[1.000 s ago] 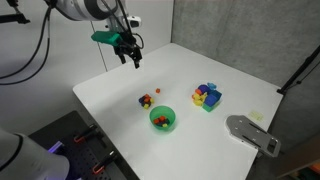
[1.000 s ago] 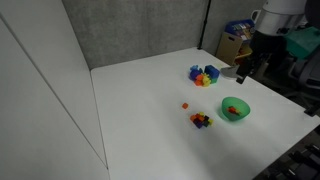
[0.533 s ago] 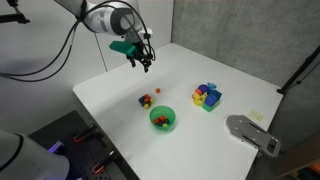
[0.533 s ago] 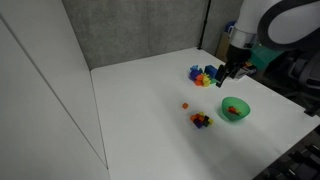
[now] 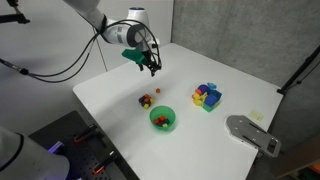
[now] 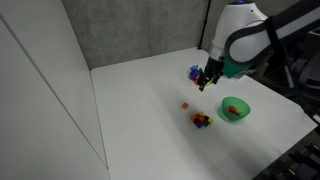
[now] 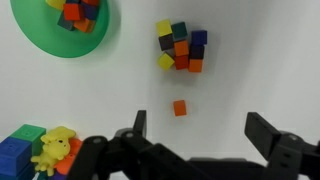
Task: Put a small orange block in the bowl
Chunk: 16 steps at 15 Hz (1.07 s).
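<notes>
Nothing is grasped yet: the gripper (image 7: 200, 135) hangs above the table with its jaws spread wide and empty. In the wrist view the small orange block (image 7: 179, 107) lies alone at mid-frame, just below a cluster of tiny blocks (image 7: 180, 50). The green bowl (image 7: 45, 35) sits upper left, holding a few blocks. Descent, grasp, carry, drop — all 4 seem left.

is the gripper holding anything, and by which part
Nothing is held. In the wrist view the gripper is open, its fingers apart with nothing between them; the small orange block lies alone on the table.
</notes>
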### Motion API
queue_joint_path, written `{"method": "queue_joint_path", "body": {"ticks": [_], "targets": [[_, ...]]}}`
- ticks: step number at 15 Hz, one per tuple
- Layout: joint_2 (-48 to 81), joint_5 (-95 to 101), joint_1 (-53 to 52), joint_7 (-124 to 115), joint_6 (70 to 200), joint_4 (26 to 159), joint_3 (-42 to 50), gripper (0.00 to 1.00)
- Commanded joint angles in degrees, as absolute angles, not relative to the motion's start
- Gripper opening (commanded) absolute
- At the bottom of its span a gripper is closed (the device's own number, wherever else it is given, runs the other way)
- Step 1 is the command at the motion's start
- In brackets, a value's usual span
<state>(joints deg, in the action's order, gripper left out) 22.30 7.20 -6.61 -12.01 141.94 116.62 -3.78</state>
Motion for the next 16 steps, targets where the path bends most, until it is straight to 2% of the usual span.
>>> {"method": "queue_joint_path", "body": {"ticks": [1,5,6,16], "targets": [[28.75,7.49,-8.6,-14.97,141.83,109.11,-1.24,1.0],[32.17,7.24,-9.66,-16.36,139.57,104.19,0.53,1.0],[30.7,6.68,-9.0,-14.29,141.92,107.55,-0.22,1.0],[36.37,6.68,-8.95,-13.32,142.74,103.26,0.43,1.0]]}}
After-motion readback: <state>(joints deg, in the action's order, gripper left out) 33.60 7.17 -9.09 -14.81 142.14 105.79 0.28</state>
